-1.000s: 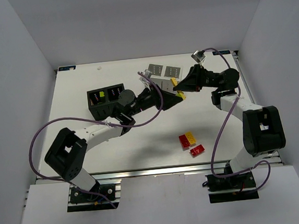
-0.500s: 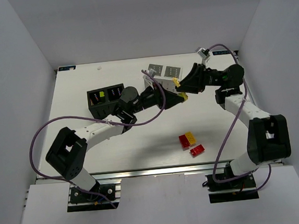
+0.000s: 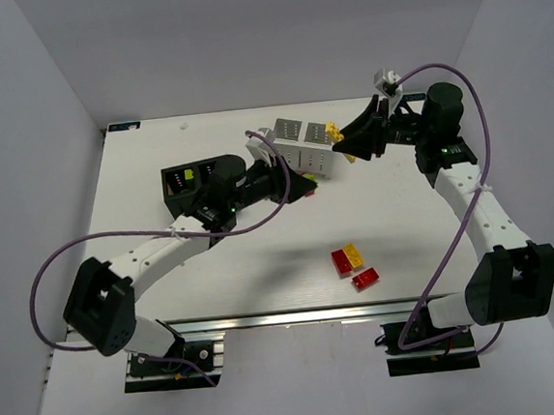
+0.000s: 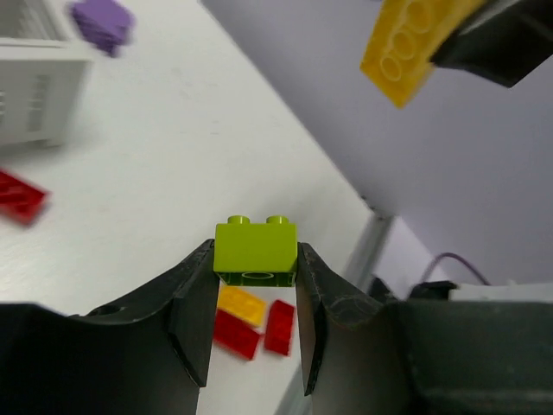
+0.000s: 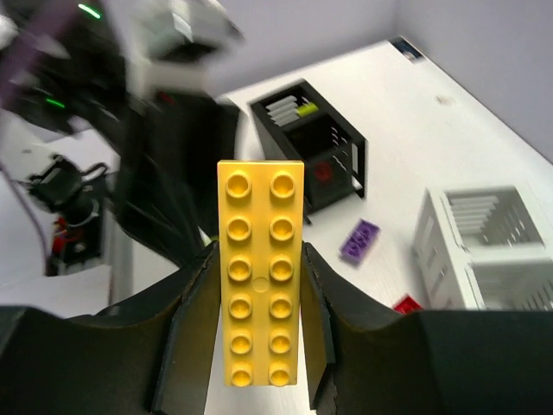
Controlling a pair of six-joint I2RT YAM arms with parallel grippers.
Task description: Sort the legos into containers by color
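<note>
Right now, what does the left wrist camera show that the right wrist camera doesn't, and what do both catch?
Only the left wrist view: the lime green brick clamped in the left pincer, plus loose red and yellow bricks beyond it. Only the right wrist view: the black box with a lime piece in one cell. Both: the long yellow plate held in the right pincer, the purple brick and the white box.

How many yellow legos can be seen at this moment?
2. One long yellow plate is held in the right end effector, near the white box. One yellow brick lies on the table beside two red bricks. Others may be hidden inside it or the black box.
</note>
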